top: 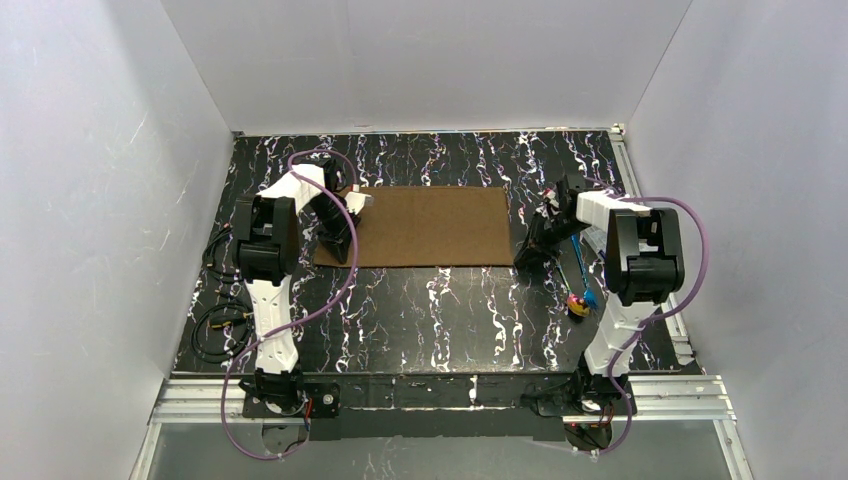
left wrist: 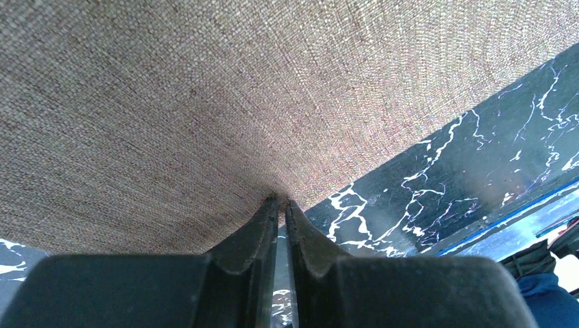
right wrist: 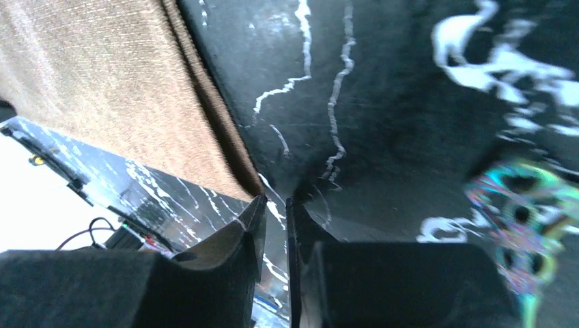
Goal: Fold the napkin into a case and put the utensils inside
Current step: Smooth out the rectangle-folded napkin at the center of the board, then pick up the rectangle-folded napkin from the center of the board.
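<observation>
Black marbled worktop (top: 420, 310), mid-fold: left claw (left wrist: 281, 202) pinches the napkin (top: 430, 225) at its left edge, right claw (right wrist: 276, 199) slightly parted and empty, so next I'd need a right-edge grip to fold.

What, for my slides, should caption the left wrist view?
Left gripper closed on the edge of the napkin, black marbled table beyond.

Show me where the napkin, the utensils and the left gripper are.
napkin (top: 430, 226), top view, middle of the brown sheet.
utensils (top: 579, 302), top view, colourful near end of the bundle.
left gripper (left wrist: 281, 202), left wrist view, midway between its fingertips.
</observation>
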You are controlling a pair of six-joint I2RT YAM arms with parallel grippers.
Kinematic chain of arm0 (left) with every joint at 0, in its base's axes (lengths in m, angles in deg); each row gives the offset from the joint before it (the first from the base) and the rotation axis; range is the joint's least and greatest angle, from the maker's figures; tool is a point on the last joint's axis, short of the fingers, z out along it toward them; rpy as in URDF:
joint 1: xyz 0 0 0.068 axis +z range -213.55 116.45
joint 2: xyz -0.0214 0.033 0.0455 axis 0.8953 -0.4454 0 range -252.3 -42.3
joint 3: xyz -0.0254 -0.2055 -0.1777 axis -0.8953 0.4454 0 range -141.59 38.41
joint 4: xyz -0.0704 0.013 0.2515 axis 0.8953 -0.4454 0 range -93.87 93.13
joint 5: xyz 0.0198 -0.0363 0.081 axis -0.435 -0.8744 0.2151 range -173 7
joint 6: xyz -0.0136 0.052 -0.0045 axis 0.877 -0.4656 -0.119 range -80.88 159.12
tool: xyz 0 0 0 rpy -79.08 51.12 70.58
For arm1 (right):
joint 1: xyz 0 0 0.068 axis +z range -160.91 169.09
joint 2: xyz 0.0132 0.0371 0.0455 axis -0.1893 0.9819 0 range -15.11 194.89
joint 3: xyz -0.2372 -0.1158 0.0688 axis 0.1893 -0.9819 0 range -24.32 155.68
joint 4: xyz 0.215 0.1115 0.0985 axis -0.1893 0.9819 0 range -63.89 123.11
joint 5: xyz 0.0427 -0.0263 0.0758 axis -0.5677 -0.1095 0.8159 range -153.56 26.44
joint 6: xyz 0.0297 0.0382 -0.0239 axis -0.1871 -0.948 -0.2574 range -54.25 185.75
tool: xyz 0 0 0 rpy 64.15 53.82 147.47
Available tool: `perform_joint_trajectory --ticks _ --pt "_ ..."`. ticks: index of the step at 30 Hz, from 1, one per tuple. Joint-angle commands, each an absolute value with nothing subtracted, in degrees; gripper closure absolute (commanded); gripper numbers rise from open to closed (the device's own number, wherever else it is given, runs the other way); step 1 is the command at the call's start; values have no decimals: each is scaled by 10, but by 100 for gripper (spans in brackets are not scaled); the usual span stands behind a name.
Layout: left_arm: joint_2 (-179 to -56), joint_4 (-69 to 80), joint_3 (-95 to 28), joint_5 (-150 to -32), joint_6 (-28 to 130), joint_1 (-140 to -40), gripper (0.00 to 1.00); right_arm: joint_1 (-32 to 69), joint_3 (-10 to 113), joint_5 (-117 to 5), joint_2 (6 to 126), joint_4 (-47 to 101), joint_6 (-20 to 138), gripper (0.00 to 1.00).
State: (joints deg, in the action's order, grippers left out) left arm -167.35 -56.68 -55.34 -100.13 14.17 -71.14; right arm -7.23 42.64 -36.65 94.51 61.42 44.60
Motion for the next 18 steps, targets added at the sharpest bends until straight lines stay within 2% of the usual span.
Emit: perform_joint_trajectory --ticks 1,4,7,14,18 --pt "-1672 -516 -546 -946 120 -713 90 -86 447 -458 917 640 461 70" --pt "-1669 -520 -550 -952 124 -715 90 -78 464 -457 887 645 453 58" --pt "-1672 -525 -555 -954 126 -716 89 -74 461 -453 865 638 437 51" --pt "-1675 -525 -555 -954 127 -716 89 -36 363 -407 836 538 349 50" --pt "-1673 -526 -555 -953 127 -716 89 -20 341 -433 832 521 313 50"
